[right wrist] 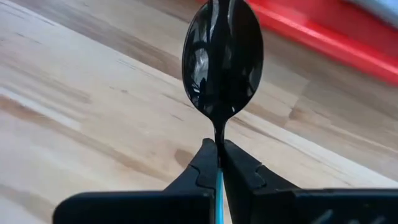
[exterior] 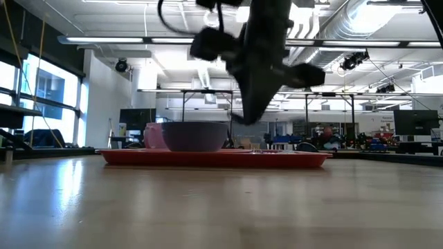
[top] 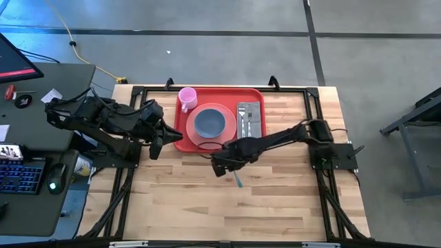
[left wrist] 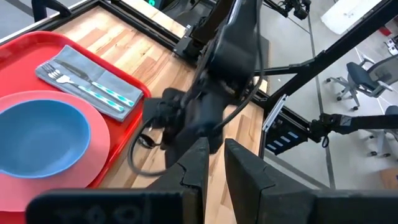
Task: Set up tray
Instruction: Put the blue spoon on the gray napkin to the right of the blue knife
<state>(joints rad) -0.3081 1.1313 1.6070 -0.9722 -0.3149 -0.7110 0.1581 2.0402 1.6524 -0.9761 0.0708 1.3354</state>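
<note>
Right gripper, just off the tray's near edge over bare light-wood tabletop: jaws pinched on the thin neck of a dark glossy metal spoon, teal handle trailing behind. Narrow hold; the spoon could likely swivel or slip in transit and land crooked or clip the rim.

Bright red rectangular plastic tray lies at the tabletop's far side, centred, holding plate, blue bowl, pink cup and cutlery on a napkin.

Left gripper hovers by the tray's left edge, jaws nearly closed, empty.

No readable writing or brands.

Two matte black jointed arms, chunky housings, black cables looping along links. Left hand and right hand: dark angular fingers, ridged inner faces.
</note>
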